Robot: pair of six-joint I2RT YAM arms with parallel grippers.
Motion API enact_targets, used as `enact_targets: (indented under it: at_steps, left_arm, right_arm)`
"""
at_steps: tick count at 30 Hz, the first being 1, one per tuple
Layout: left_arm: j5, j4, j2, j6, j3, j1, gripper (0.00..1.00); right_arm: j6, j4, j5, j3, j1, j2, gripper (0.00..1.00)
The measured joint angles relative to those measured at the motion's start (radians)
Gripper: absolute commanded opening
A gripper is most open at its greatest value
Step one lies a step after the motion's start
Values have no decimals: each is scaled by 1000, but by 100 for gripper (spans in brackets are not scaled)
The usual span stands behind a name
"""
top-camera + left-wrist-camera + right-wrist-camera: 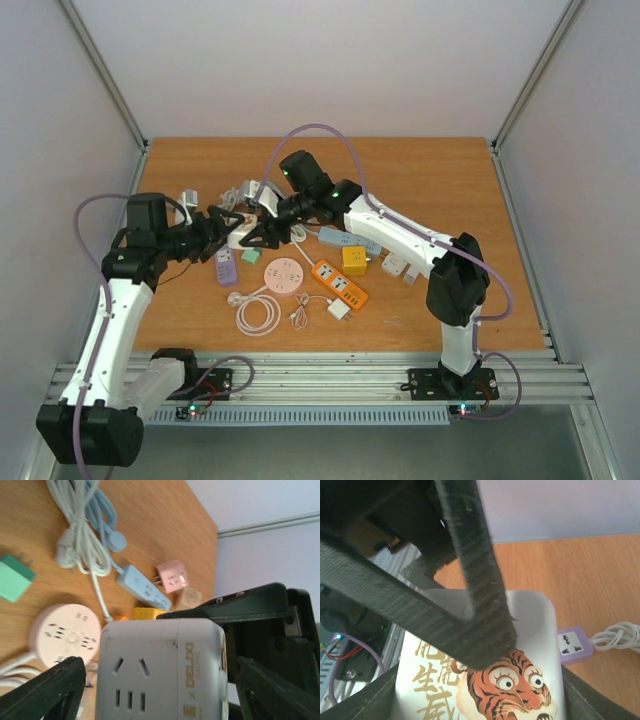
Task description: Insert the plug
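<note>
wooden table [440,180], white walls. near: one coiled white cord [258,315], one round pink socket [283,275], one orange strip [340,284]. farther, left of centre, one white socket cube [160,660]: left gripper [160,685] spread wide around it, gaps showing; right gripper [480,692] flanks it closely, grip unclear.

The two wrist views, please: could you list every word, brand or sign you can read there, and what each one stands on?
"DELIXI" - sideways on the side of the white cube socket; the small line beside it looks like "ELECTRIC".
"生" - gold, on the tiger-printed face; the other gold characters are covered or cut off.
Gold marks at the socket's lower edge, left wrist view: cut off, unreadable.
</note>
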Motion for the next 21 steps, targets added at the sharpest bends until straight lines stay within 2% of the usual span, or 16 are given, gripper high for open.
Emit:
enact_targets:
  at_steps: [5, 11, 13, 15, 21]
  left_arm:
    - [-195, -163, -33, 71, 53, 13, 93]
    - [-501, -322, -180, 170, 132, 49, 96]
    - [-558, -356, -215, 192, 150, 50, 95]
    - [-596, -374, -230, 210, 159, 50, 96]
    - [-639, -401, -209, 254, 159, 50, 96]
  right_arm:
    - [-28, -1, 8, 22, 0, 68, 25]
    - [-32, -1, 38, 117, 2, 235, 23]
    - [-34, 2, 58, 207, 2, 333, 23]
    - [-37, -5, 60, 241, 2, 366, 23]
    - [-76, -37, 56, 499, 2, 560, 24]
